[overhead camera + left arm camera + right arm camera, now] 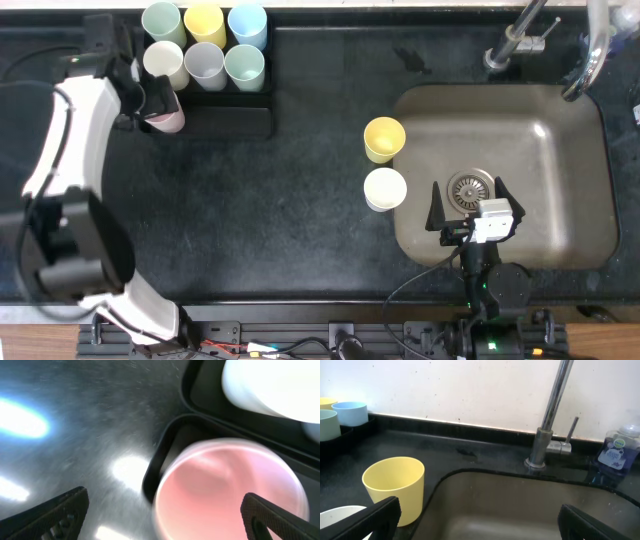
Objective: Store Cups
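Note:
A black tray [245, 122] at the back left holds several cups in pastel colours. A pink cup [167, 121] [230, 490] stands in the tray's front-left slot. My left gripper [155, 100] [160, 517] hangs just above it, open, with its fingers wide on either side of the cup's rim. A yellow cup [384, 139] [395, 485] and a white cup [384, 189] [340, 512] stand upright on the counter by the sink's left edge. My right gripper [470, 205] [480, 525] is over the sink [560, 180], open and holding nothing.
The tap [520, 40] [547, 425] rises behind the sink, with a blue soap bottle [619, 450] to its right. The dark counter [290, 210] stretches between tray and sink. The tray's right front slots are bare.

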